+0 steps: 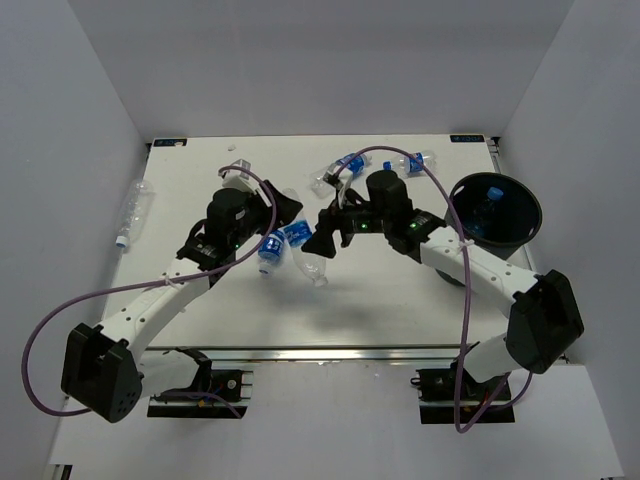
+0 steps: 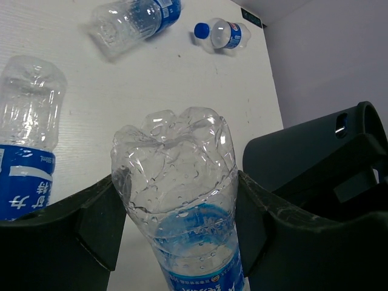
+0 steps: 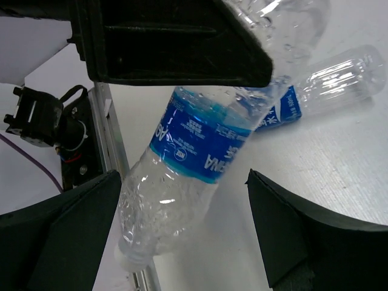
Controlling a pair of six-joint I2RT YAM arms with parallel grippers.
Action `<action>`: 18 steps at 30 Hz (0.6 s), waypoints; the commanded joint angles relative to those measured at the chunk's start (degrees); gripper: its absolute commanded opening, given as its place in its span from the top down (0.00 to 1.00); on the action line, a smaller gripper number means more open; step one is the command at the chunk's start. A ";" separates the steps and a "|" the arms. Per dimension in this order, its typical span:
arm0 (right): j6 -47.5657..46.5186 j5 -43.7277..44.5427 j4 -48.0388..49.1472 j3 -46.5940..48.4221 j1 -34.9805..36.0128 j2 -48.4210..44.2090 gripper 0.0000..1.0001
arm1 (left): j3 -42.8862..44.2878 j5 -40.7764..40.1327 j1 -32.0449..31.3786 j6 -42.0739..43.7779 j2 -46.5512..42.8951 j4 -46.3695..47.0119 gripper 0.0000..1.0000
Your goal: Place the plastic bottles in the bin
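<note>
Above the white table (image 1: 380,295), left fingers (image 2: 97,224) clamp a bottle (image 2: 182,194); right fingers (image 3: 291,236), reaching in, straddle it wide open.

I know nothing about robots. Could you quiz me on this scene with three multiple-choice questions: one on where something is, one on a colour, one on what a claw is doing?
1. Where does the black bin stand?
A. at the far left
B. on the right side of the table
C. between the two arm bases

2. What colour are the labels on the plastic bottles?
A. red
B. green
C. blue

3. What is the left gripper doing?
A. hanging open with nothing between its jaws
B. clamped on a bottle
C. reaching into the bin

Answers:
1 B: the top view shows the bin near the table's right edge.
2 C: every label in view is blue.
3 B: the left wrist view shows both fingers pressed against a bottle's sides.
</note>
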 commanded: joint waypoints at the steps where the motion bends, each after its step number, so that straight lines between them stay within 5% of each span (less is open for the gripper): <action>1: 2.27 1.14 3.26 2.73 2.26 0.88 0.11 | 2.43 -1.07 -1.53 -0.43 -1.26 5.49 0.96; 8: 3.24 9.32 4.23 4.66 4.73 4.67 0.15 | 2.16 -1.17 -3.74 -2.10 -1.52 8.66 0.96; 10: 3.50 10.37 4.58 4.13 4.64 4.14 0.43 | 2.07 -1.17 -3.74 -2.02 -1.70 9.01 0.96; 12: 4.21 13.97 5.98 2.73 4.73 2.13 0.71 | 2.42 -3.71 -3.82 -1.58 -1.78 7.62 0.73; 13: 4.47 15.55 5.90 2.12 4.64 1.34 0.72 | 2.86 -4.50 -3.74 -1.32 -1.87 6.65 0.53; 14: 4.30 20.09 5.20 1.67 4.55 0.63 0.73 | 3.91 -6.51 -3.74 -0.44 -1.87 5.59 0.02; 18: 5.00 26.90 1.25 1.14 -1.13 -3.58 0.75 | 7.94 -14.50 -3.74 2.63 -3.01 -1.94 0.02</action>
